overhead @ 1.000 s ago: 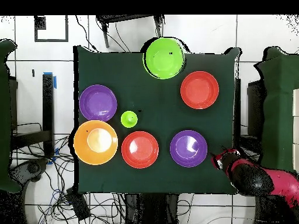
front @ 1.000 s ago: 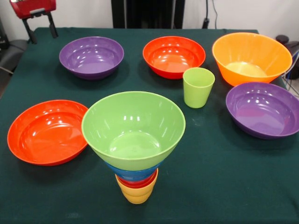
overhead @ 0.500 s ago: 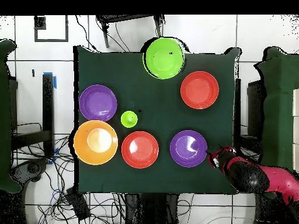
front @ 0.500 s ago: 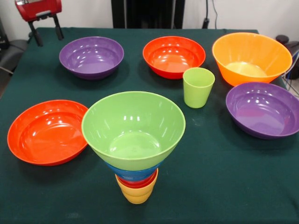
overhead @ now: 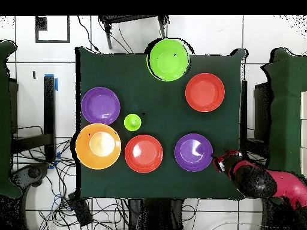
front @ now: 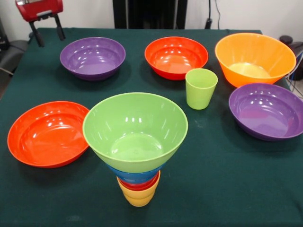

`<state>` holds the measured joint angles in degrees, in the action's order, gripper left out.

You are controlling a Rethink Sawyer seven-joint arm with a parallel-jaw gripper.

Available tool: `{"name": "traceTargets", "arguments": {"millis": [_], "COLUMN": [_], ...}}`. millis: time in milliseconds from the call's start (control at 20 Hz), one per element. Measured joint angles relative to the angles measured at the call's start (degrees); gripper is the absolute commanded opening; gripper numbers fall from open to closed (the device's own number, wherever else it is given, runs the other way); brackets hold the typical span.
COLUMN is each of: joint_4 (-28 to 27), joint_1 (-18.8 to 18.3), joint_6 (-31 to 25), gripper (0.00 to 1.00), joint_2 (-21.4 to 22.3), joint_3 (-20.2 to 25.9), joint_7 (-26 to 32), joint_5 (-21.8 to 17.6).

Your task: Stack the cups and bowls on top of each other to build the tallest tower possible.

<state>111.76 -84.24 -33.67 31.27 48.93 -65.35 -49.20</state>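
Gripper [front: 46, 26] parked at table's 11 o'clock corner, fingers apart, holding nothing as far as I can tell. Tower [front: 136, 144] stands at 6 o'clock, green bowl on top. Between picks: next reach for nearest purple bowl [front: 93, 57]

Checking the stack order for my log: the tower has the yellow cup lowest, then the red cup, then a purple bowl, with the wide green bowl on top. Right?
Not quite. The bowl under the green bowl is blue, not purple, as the front view shows; both purple bowls stand apart on the table. The rest holds.
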Motion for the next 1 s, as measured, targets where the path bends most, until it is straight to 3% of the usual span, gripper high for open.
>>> {"name": "traceTargets", "arguments": {"millis": [1000], "joint_4": [0.0], "joint_1": [-0.1], "joint_6": [0.0], "gripper": [1.0], "joint_2": [-4.6], "joint_3": [0.0], "joint_7": [0.0], "joint_5": [0.1]}}
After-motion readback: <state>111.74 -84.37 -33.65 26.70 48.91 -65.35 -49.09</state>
